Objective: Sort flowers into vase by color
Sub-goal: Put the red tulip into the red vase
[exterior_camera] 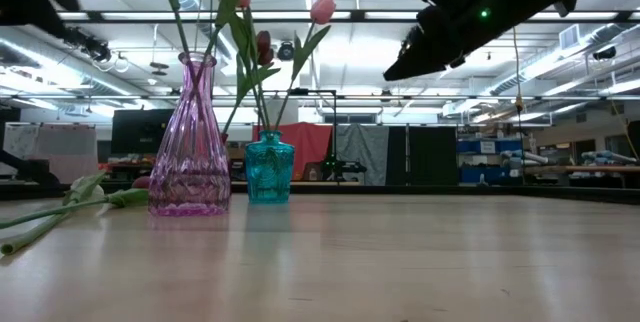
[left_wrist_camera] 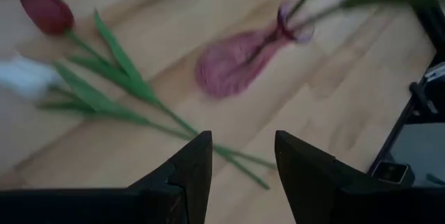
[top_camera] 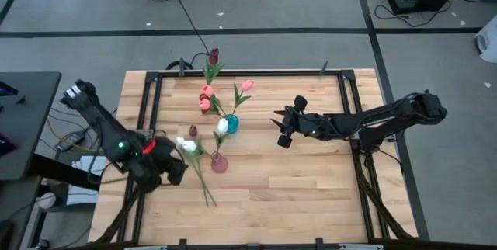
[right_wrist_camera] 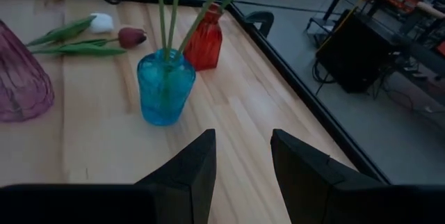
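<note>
Left gripper [top_camera: 172, 166]: open, empty, above the table's [top_camera: 311, 196] left side, over two loose flowers.
Right gripper [top_camera: 281, 130]: open, empty, raised above the table, right of the blue vase [top_camera: 231, 124].
Loose flowers: a white flower [top_camera: 187, 145] and a maroon flower [top_camera: 193, 130] lay flat, left of the pink vase [top_camera: 220, 163].
Blue vase: stood mid-table, held pink flowers [top_camera: 206, 97].
Pink vase: stood near the blue vase, held stems.
Red vase [right_wrist_camera: 204, 45]: beyond the blue vase, near the table's edge.

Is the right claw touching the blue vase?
Apart. The right wrist view shows bare table between the open right gripper and the blue vase.
</note>
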### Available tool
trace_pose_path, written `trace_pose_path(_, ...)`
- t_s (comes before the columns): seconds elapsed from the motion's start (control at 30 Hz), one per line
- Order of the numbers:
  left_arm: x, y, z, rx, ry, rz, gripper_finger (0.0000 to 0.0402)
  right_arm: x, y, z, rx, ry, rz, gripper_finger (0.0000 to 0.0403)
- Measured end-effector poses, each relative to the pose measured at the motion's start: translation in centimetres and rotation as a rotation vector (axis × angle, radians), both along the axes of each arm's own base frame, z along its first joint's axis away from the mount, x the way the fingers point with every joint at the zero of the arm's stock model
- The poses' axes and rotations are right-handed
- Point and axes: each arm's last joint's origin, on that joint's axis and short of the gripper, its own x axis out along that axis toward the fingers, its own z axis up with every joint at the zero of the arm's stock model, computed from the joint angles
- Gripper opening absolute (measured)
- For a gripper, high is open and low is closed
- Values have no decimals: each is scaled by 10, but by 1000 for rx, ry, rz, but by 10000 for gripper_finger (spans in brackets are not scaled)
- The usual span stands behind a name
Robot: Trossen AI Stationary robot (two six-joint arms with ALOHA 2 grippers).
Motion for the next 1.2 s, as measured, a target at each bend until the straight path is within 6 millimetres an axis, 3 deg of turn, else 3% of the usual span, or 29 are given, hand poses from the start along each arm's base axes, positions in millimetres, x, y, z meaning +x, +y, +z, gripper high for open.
trace_pose_path(0.23, 8, -25, -28, -11, 52, 137, 163, -5, 4, 3, -5, -9, 43, 150)
trace_pose_path(0.6, 41, -46, -79, -62, 186, 363, 163, 1, 5, 10, -54, -61, 179, 150)
trace_pose_path(0.9, 67, -45, -106, -76, 237, 436, 163, 3, -2, 14, -54, -94, 274, 150)
trace_pose_path(1.2, 101, -44, -130, -119, 220, 366, 163, 4, -6, 14, -44, -90, 327, 150)
